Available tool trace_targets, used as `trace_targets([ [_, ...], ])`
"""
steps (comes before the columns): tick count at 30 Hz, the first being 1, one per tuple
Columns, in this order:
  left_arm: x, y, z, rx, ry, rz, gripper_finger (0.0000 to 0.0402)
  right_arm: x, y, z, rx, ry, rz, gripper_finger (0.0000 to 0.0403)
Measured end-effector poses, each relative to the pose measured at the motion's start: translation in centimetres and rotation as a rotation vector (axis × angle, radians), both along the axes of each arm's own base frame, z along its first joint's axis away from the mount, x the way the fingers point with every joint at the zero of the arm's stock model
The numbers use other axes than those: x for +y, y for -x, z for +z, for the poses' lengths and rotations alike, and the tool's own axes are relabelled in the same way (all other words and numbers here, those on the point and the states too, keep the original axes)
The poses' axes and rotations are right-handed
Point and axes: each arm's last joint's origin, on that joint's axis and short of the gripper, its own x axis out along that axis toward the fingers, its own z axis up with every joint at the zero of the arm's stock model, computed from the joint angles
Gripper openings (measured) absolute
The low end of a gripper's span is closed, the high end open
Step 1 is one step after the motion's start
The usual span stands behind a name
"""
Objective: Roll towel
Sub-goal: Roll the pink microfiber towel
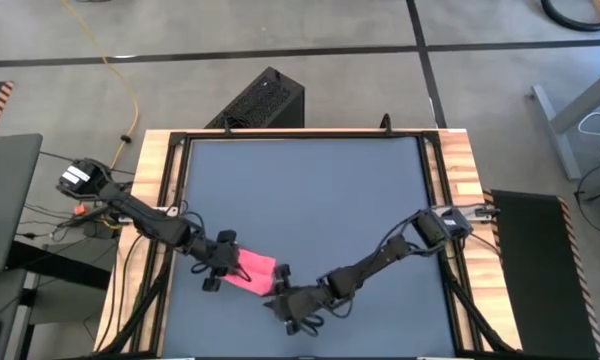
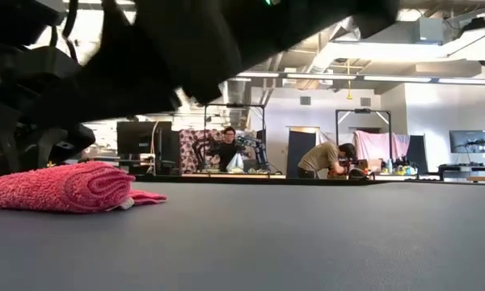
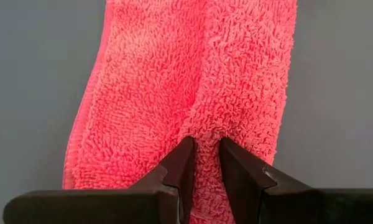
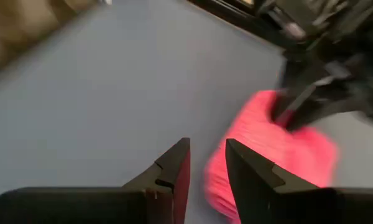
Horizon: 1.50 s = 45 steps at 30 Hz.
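The bright pink towel (image 1: 252,270) lies on the dark grey table (image 1: 310,190) near its front left, folded into a thick narrow bundle (image 2: 65,187). My left gripper (image 1: 230,263) is at the towel's left end and is shut on it (image 3: 206,146). My right gripper (image 1: 282,288) is just off the towel's right end. Its fingers (image 4: 208,152) stand slightly apart over bare table with nothing between them, and the towel (image 4: 267,155) lies beside them. My left gripper pinches a raised fold (image 3: 206,127) of the towel at its left end between its two fingers. The fingers come in from the table's left and point steeply down onto the bundle. The towel lies on the table and looks slack.
Wooden rails (image 1: 155,200) run along the table's left and right sides. Most of the grey surface toward the far edge is bare. People and equipment (image 2: 323,158) show in the room beyond the table.
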Motion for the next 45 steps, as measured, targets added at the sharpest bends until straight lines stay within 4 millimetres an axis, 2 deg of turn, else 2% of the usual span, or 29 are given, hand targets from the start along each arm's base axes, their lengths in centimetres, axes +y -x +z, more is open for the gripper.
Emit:
trace_targets([
  [3, 0.3, -0.1, 0.0, 0.012, 0.022, -0.002, 0.0068, 0.6, 0.5, -0.1, -0.012, 0.169, -0.019, 0.0139],
  [7, 0.6, -0.3, 0.0, 0.020, 0.042, -0.006, 0.0068, 0.7, 0.5, -0.1, -0.005, 0.260, 0.010, 0.0167],
  [13, 0.9, -0.4, 0.0, 0.023, 0.058, -0.012, 0.0068, 0.2, 0.1, -2.8, 0.063, 0.346, 0.071, 0.0223],
  [18, 1.0, -0.5, 0.0, 0.028, 0.078, -0.017, 0.0068, 0.6, -0.3, -3.2, 0.040, 0.490, 0.094, 0.0234],
  [25, 1.1, -0.5, 0.0, 0.032, 0.092, -0.035, 0.0068, 0.4, -0.7, -3.7, 0.051, 0.517, 0.098, 0.0213],
  [28, 1.3, -0.6, 0.0, 0.037, 0.107, -0.038, 0.0068, 0.0, -0.9, -4.6, 0.067, 0.500, 0.095, 0.0200],
  [38, 1.6, -0.7, 0.0, 0.039, 0.126, -0.054, 0.0068, -1.6, -1.5, -4.9, 0.095, 0.440, 0.097, 0.0162],
  [45, 1.8, -0.8, 0.1, 0.041, 0.154, -0.057, 0.0068, -2.9, -2.0, -5.2, 0.119, 0.320, 0.048, 0.0101],
])
